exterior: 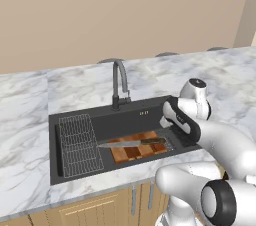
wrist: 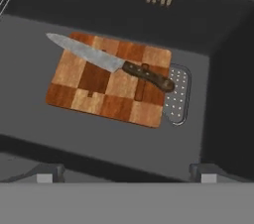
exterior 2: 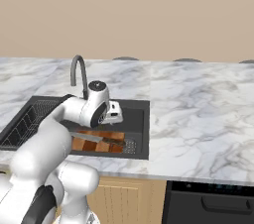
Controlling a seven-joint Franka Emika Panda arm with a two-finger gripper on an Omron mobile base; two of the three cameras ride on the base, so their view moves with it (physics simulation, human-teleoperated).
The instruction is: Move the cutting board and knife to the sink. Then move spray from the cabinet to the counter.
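Observation:
The checkered wooden cutting board lies flat on the floor of the dark grey sink, in its right half. The knife rests across the board, with its silver blade pointing left past the board's edge and its dark handle to the right. My gripper hangs above the board, open and apart from both things, with nothing between its fingers. The spray is out of view.
A dark arched faucet stands behind the basin and a wire rack fills its left part. A perforated drain plate lies beside the board. White marble counter spreads to both sides; a dark appliance front sits below right.

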